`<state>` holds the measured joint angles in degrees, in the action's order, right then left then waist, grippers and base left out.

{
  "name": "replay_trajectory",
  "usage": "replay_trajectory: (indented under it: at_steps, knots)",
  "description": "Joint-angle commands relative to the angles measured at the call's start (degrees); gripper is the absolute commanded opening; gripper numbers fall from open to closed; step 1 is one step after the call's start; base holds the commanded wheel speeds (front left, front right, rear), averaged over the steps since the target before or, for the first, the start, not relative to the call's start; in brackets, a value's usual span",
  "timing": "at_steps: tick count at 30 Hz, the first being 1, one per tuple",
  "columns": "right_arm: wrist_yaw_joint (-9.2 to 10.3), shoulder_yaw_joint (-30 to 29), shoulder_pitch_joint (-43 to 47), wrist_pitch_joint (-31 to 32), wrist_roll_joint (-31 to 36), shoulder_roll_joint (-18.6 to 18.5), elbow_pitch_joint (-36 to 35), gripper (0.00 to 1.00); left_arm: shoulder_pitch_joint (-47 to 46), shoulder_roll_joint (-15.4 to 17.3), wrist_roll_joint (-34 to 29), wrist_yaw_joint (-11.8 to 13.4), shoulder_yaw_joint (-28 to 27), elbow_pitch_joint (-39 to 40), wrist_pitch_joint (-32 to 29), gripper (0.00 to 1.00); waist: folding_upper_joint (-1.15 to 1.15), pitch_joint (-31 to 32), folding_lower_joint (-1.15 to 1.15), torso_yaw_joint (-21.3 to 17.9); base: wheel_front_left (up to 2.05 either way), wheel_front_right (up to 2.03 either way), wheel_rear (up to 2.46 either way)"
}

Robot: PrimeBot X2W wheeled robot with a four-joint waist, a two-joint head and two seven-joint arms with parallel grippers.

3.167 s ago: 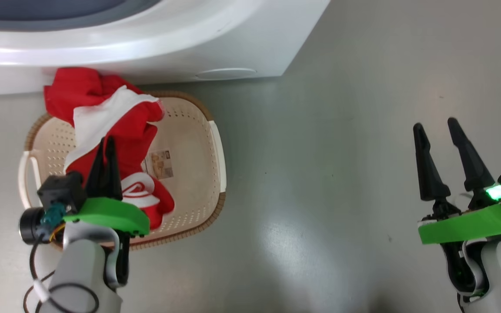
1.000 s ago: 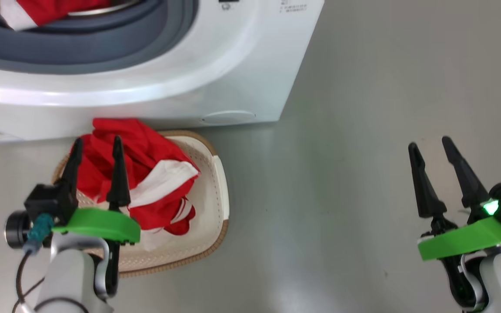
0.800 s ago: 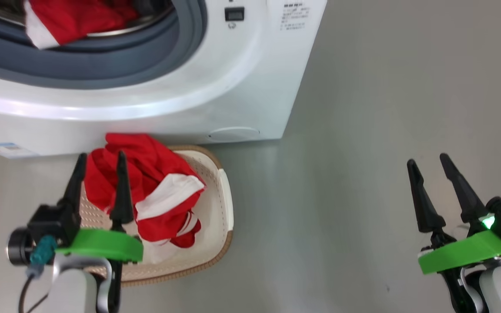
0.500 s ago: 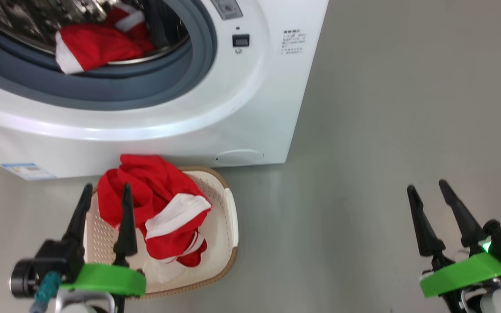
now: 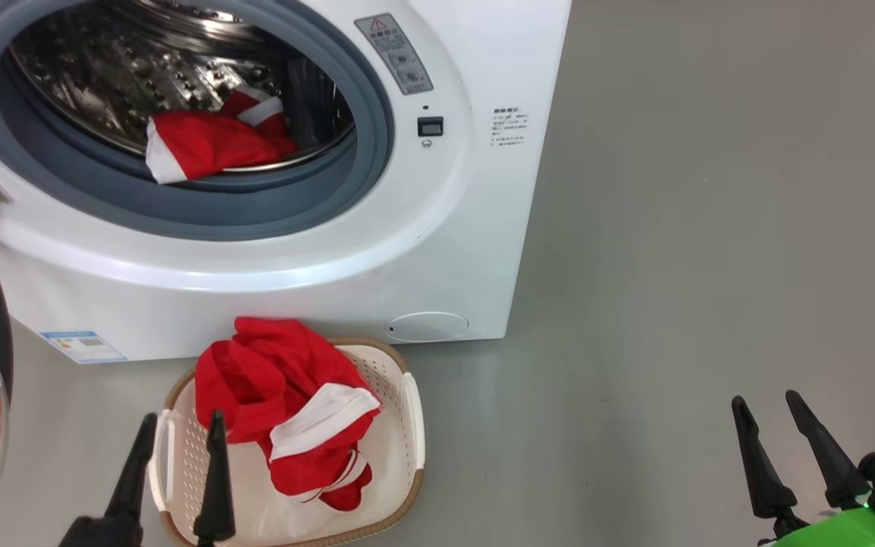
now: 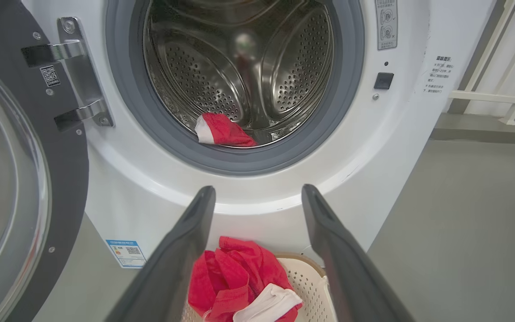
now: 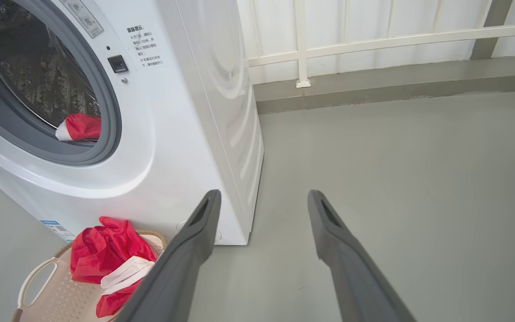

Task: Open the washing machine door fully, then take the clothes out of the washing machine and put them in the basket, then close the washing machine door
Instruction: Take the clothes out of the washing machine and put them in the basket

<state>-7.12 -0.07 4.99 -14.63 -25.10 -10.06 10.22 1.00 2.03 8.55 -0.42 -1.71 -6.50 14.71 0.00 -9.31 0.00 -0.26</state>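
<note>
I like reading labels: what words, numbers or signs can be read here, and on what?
Nothing legible:
Grey sticker on the washing machine: red warning triangle, print too small.
Black print on its front: too small.
Blue label at its foot: blurred.
QR sticker on the door: unreadable.

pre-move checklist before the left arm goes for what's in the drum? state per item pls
1. Door clear of the opening: ok. The washing machine door stands swung out on its hinges.
2. The left gripper open and empty: ok.
3. The right gripper open and empty: ok, out over the floor.
4. The drum emptied: not ok. A red garment with white trim lies at its front lip.
5. The basket in place: ok, on the floor against the washing machine, below the opening.
6. The clothes fully inside the basket: cannot tell. The red heap rises over the rear rim.
</note>
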Motion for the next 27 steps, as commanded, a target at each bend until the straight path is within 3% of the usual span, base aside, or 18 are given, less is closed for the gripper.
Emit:
replay_trajectory:
  at_steps: [1, 9, 17, 27]
  knots:
    - [-0.36, 0.6, 0.2, -0.4, 0.3, -0.8, -1.4, 1.0, 0.0, 0.9, -0.2, 0.5, -2.0, 1.9, 0.3, 1.0, 0.0, 0.2, 0.0, 0.1, 0.0, 0.0, 0.0]
    - [-0.36, 0.5, 0.8, -0.4, 0.4, -0.3, -1.4, 1.0, 2.1, 0.9, 0.7, 1.5, -1.8, 3.1, 0.3, 1.0, 0.0, 0.6, 0.0, -0.3, 0.0, 0.0, 0.0]
    - [-0.36, 0.9, -0.2, -0.4, 0.5, 0.0, -1.3, 1.0, 0.7, 0.9, 0.6, 0.9, -1.0, 2.1, 0.3, 1.0, 0.0, -0.1, 0.0, -0.7, 0.0, 0.0, 0.0]
    - [-0.36, 2.3, -4.0, -0.4, -0.1, 1.5, -1.6, 1.0, -11.7, 0.9, -2.4, 0.5, 0.1, -5.4, 0.3, 1.0, 0.0, -5.4, 0.0, -1.4, 0.0, 0.0, 0.0]
